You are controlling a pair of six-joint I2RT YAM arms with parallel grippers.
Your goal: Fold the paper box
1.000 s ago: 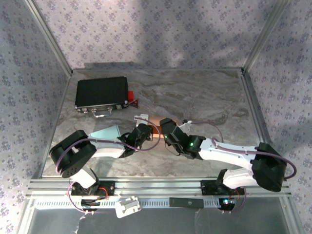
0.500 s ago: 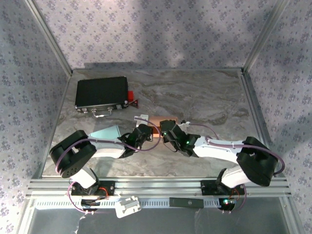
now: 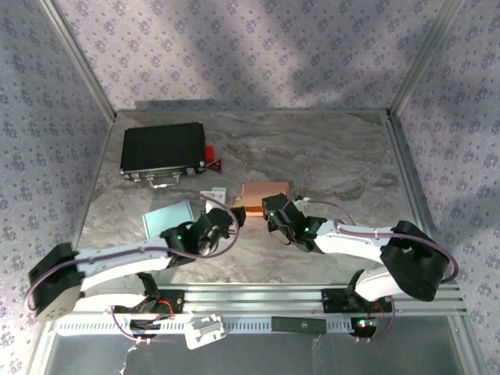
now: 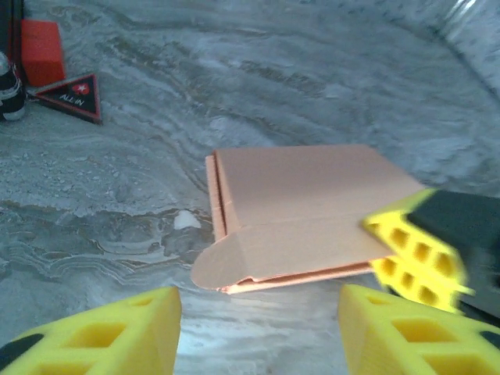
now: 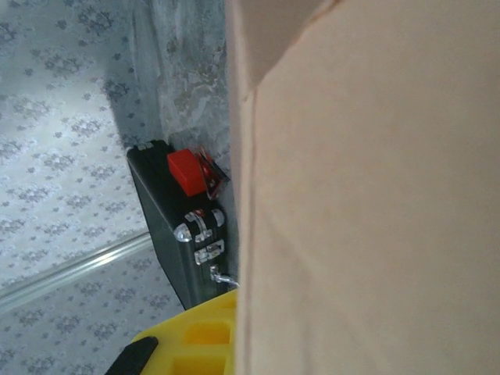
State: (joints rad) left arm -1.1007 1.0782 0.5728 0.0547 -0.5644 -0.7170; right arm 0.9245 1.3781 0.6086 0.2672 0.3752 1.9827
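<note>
Here the paper box (image 3: 264, 193) lies flat near the middle of the worktop (image 3: 336, 156), a rounded flap showing at its near left corner. The right claw (image 3: 274, 211) is pinched together on the box's near right corner. The left claw (image 4: 258, 324) hovers just near of the box, fingers (image 4: 117, 328) apart, holding nothing. A black case (image 3: 162, 150) sits far left.
</note>
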